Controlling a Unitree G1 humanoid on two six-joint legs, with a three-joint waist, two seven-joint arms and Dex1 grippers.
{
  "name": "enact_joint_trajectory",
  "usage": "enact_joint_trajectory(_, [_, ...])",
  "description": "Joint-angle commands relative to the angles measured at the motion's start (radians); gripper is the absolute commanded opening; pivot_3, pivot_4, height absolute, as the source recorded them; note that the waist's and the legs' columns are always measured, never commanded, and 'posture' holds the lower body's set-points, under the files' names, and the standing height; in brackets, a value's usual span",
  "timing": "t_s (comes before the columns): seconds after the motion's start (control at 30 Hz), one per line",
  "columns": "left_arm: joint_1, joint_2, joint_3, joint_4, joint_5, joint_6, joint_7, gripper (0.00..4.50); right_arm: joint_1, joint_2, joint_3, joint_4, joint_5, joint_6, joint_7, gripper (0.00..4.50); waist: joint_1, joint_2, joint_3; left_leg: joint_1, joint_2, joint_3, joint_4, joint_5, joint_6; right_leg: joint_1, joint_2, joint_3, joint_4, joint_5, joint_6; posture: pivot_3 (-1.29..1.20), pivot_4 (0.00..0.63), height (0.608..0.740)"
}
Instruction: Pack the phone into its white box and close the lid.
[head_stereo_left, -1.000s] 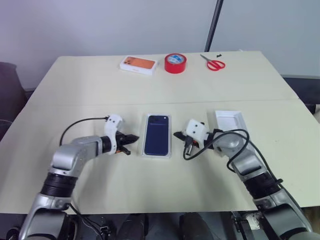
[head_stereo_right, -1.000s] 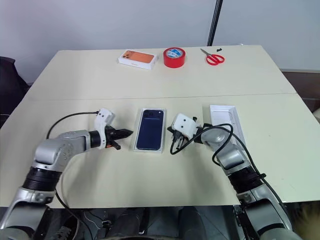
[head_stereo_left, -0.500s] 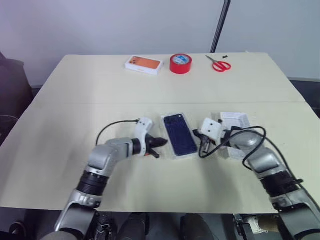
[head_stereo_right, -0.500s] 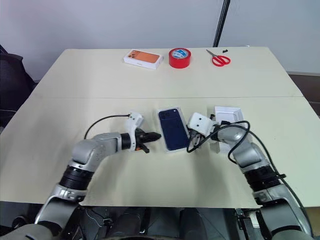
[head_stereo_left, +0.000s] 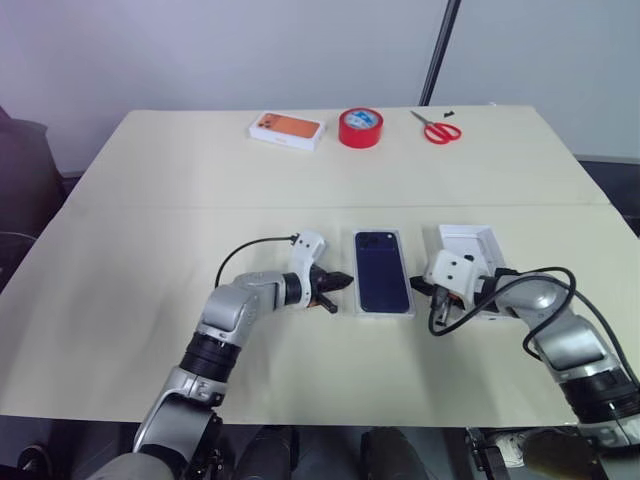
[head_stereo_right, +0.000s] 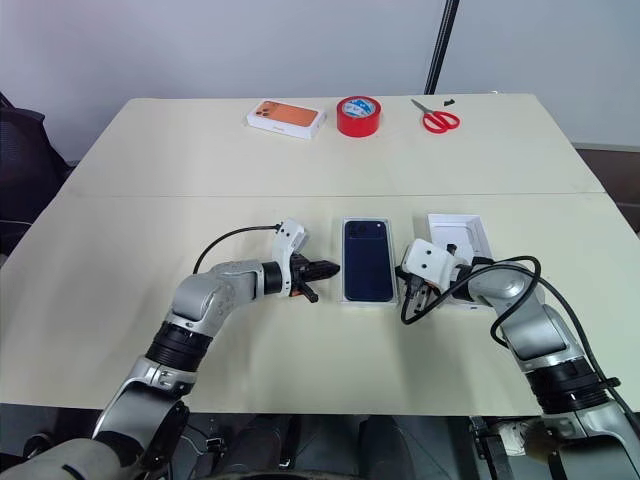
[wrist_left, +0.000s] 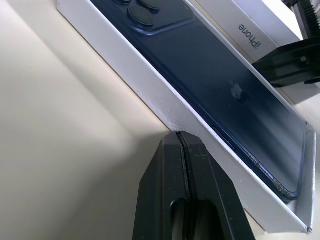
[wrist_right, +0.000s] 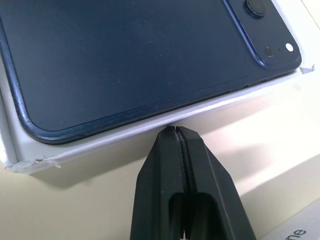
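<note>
Phone: I see the phone (head_stereo_right: 369, 260), dark blue, lying back-up inside the white box (wrist_left: 165, 107). Its camera bumps sit at the far end, away from me.
White box: It is a low white tray, a bit bigger than the phone. It rests flat on the table (head_stereo_right: 300, 160), in the middle of the near half. One near corner of its wall looks a little torn in the right wrist view.
Lid: The lid (head_stereo_right: 460, 234) lies open side up just to the right of the white box, not on it. I can read "iPhone" on its side wall in the left wrist view.
Left gripper: My left gripper (head_stereo_right: 328, 269) is squeezed all the way closed and has nothing in it. Its tip is right up against the left long wall of the white box.
Right gripper: My right gripper (wrist_right: 176, 134) is also pinched closed with nothing in it. Its tip is right at the right long wall of the white box, between the box and the lid.
Far edge of table: A white box with an orange top (head_stereo_right: 288, 117), a red tape roll (head_stereo_right: 359, 115) and red scissors (head_stereo_right: 438, 120) sit in a row, well apart from my grippers.
Behind the table: A dark pole (head_stereo_right: 443, 45) leans against the wall.
</note>
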Motion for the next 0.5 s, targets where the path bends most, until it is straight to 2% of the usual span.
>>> enact_joint_trajectory(0.03, [0.018, 0.031, 0.010, -0.055, -0.011, 0.011, -0.029, 0.02, 0.012, -0.023, -0.027, -0.019, 0.007, -0.011, 0.000, 0.03, 0.000, 0.000, 0.000, 0.000, 0.000, 0.000, 0.000, 0.000, 0.000, 0.000, 0.000, 0.000, 0.000, 0.000, 0.000, 0.00, 0.150, 0.740])
enact_joint_trajectory(0.37, [0.024, 0.157, 0.108, -0.072, -0.016, -0.041, -0.067, 0.02, 0.025, -0.053, -0.131, -0.057, 0.068, 0.017, -0.019, 0.03, -0.005, 0.000, 0.000, 0.000, 0.000, 0.000, 0.000, 0.000, 0.000, 0.000, 0.000, 0.000, 0.000, 0.000, 0.000, 0.00, 0.150, 0.740])
enact_joint_trajectory(0.4, [0.021, 0.174, 0.121, -0.069, -0.020, -0.046, -0.076, 0.26, 0.022, -0.048, -0.148, -0.064, 0.094, 0.051, -0.016, 0.01, -0.005, 0.000, 0.000, 0.000, 0.000, 0.000, 0.000, 0.000, 0.000, 0.000, 0.000, 0.000, 0.000, 0.000, 0.000, 0.00, 0.150, 0.740])
enact_joint_trajectory(0.47, [0.023, 0.214, 0.130, -0.070, -0.010, -0.096, -0.116, 0.89, 0.017, -0.033, -0.176, -0.078, 0.150, 0.123, -0.014, 0.57, -0.003, 0.000, 0.000, 0.000, 0.001, 0.000, 0.000, 0.000, 0.000, 0.000, 0.000, 0.000, 0.000, 0.000, 0.000, 0.00, 0.150, 0.740])
enact_joint_trajectory(0.5, [0.026, 0.240, 0.130, -0.075, 0.000, -0.127, -0.140, 1.37, 0.009, -0.021, -0.193, -0.085, 0.171, 0.154, -0.027, 0.93, -0.004, 0.000, 0.000, 0.000, 0.001, 0.000, 0.000, 0.000, 0.000, 0.000, 0.000, 0.000, 0.000, 0.000, 0.000, 0.00, 0.150, 0.740])
